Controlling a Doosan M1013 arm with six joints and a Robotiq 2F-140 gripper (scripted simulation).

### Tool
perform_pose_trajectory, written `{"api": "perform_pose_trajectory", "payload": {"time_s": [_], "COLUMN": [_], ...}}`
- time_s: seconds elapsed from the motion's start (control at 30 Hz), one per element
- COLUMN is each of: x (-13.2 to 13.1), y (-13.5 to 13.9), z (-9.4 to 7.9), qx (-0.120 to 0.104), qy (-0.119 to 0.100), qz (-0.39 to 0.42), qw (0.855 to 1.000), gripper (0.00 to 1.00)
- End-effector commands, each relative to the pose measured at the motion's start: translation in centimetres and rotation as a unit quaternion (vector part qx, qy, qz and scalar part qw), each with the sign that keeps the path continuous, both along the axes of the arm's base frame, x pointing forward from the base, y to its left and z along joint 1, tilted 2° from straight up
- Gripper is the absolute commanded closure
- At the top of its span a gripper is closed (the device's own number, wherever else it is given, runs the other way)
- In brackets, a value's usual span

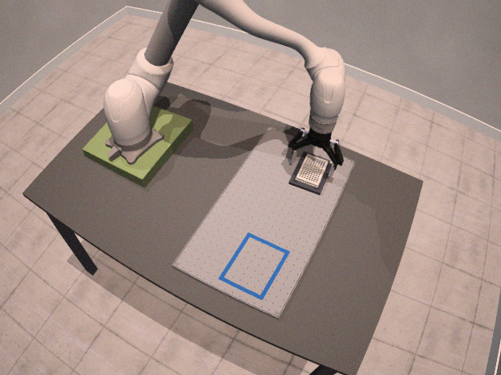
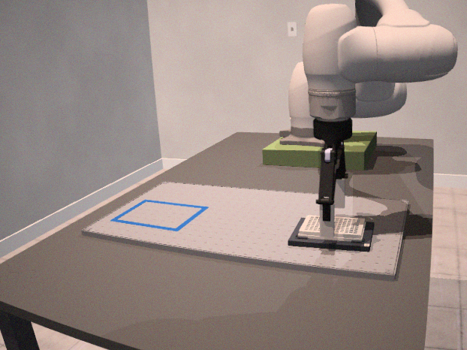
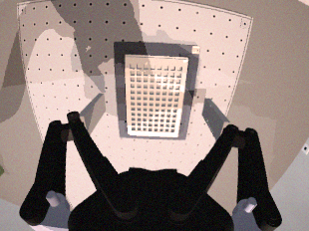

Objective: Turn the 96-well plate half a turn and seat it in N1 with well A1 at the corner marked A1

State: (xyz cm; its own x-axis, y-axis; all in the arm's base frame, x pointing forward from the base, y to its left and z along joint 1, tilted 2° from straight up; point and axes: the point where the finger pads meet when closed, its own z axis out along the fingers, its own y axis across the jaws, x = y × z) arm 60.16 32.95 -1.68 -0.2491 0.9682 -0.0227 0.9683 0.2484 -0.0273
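The cream 96-well plate [image 1: 311,169] lies flat in the black nest N1 [image 1: 308,186] at the far right end of the pale perforated deck [image 1: 267,220]. It also shows in the exterior view [image 2: 332,226] and the wrist view [image 3: 155,96]. My gripper [image 1: 315,153] [image 2: 326,213] is wide open and empty. It points straight down, just above the plate, with one finger on each side of it [image 3: 151,140]. I cannot make out the plate's cut corner. A small pale mark [image 3: 194,49] sits at one corner of the nest.
The bench spot B1 [image 1: 254,265] is a blue taped outline at the near end of the deck, also seen in the exterior view [image 2: 159,214]. The arm's base stands on a green block [image 1: 139,147] at the table's left.
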Motion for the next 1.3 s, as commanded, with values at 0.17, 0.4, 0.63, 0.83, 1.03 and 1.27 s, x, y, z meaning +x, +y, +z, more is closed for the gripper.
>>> {"api": "perform_pose_trajectory", "payload": {"time_s": [0.17,0.4,0.63,0.83,1.03,1.27], "x": [-0.01,-0.01,-0.01,-0.01,-0.01,-0.01], "y": [-0.01,-0.01,-0.01,-0.01,-0.01,-0.01], "z": [-0.46,-0.46,-0.46,-0.46,-0.46,-0.46], "qx": [0.000,0.000,0.000,0.000,0.000,0.000], "qy": [0.000,0.000,0.000,0.000,0.000,0.000], "qz": [0.000,0.000,0.000,0.000,0.000,0.000], "qw": [1.000,1.000,1.000,1.000,1.000,1.000], "gripper": [0.00,0.00,1.00,1.00,1.00,1.00]}}
